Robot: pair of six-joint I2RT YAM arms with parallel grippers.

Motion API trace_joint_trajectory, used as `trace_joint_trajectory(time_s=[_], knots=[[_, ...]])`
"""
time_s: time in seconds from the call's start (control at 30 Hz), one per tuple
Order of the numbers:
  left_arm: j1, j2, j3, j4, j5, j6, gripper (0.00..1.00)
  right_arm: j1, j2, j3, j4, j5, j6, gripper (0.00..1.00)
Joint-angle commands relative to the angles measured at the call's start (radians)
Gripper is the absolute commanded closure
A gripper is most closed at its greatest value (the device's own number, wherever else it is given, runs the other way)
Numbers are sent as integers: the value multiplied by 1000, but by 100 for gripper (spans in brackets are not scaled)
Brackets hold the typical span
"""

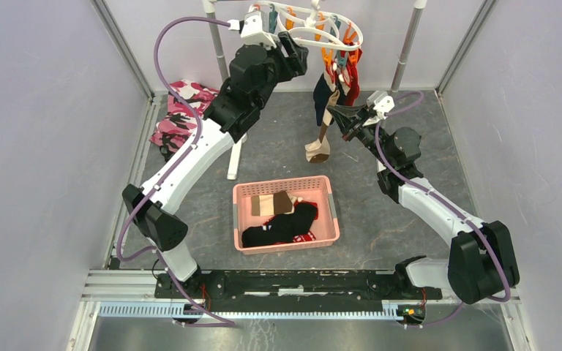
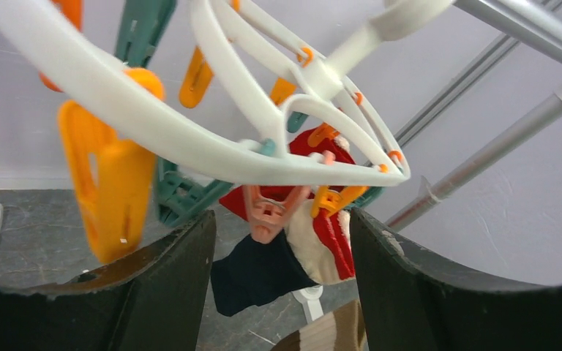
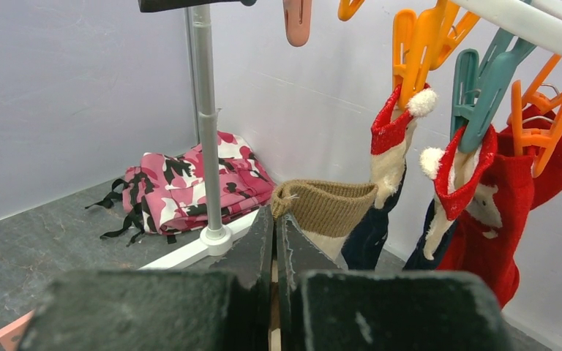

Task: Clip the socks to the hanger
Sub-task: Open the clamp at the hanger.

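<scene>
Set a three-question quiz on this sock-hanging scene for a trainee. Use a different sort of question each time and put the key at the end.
1. True or false: the right gripper is shut on the cuff of the tan sock.
2. Pick one. The basket holding the loose socks is: A pink; B blue; C green.
3. Fill in the blank: the left gripper sits just below the hanger with its jaws ____.

Key: 1 true; 2 A; 3 open.
</scene>
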Motion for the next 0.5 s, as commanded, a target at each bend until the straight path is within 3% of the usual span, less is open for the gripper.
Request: trace_joint_trajectory(time_s=[0.0,0.47], knots=[[32,-26,31,0,47,-27,28,2,1,49,17,37,-8,100],[37,-1,42,51,73,-8,34,11,18,70,14,66,-28,100]])
